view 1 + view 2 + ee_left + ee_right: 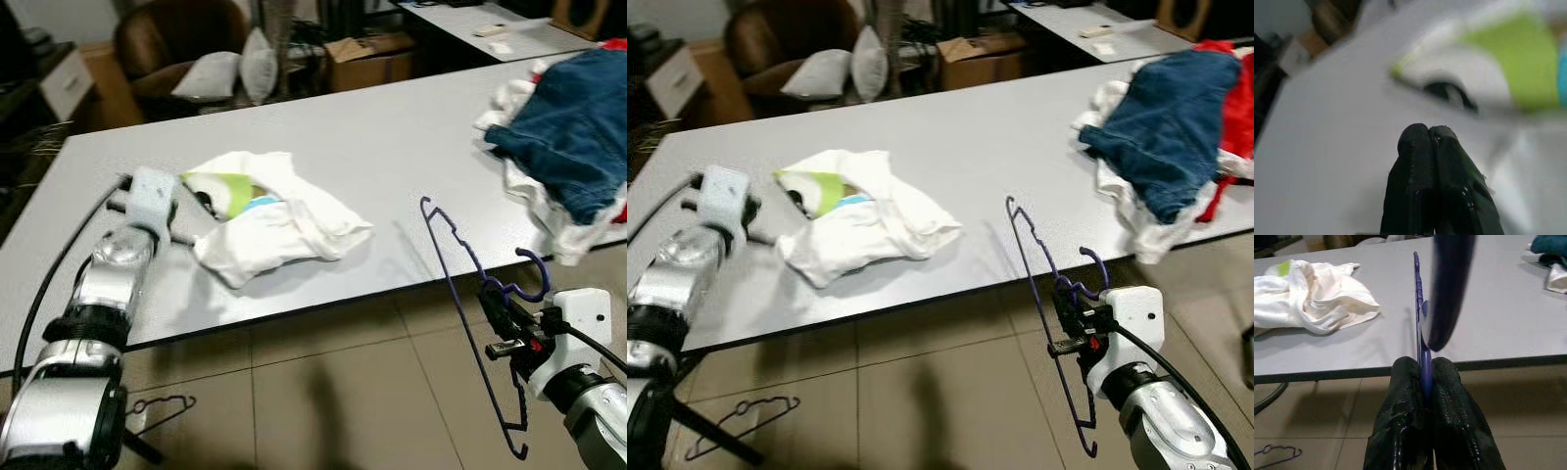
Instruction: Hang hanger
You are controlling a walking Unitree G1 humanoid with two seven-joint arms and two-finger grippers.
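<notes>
Right up close, the right gripper (1422, 377) is clamped tight on the purple hanger (460, 257), both black fingers (1400, 396) pinching the thin wire between them, and the hanger hangs out over the tiled floor (323, 392) just off the near edge of the grey table (392, 137), its hook (534, 279) curling up beside the wrist and its upper corner rising in front of the tabletop's edge. Over on the other side, the left gripper (1429, 134) has its two fingers pressed together with nothing between them, and it sits low over the table right beside the white garment (279, 230), a crumpled heap with a green and blue print (230, 191) showing at its near end. That heap lies in the middle of the table, well apart from the hanger. At the table's far right there's a second pile, blue denim (578, 127) on top of white and red cloth, spilling over the edge. Down on the floor by the left arm lies another hanger (162, 409), dark wire, flat on the tiles. Behind the table, a brown armchair (171, 44) with white cushions (230, 70), a cardboard box (367, 59), and a second table (490, 24) farther back.
</notes>
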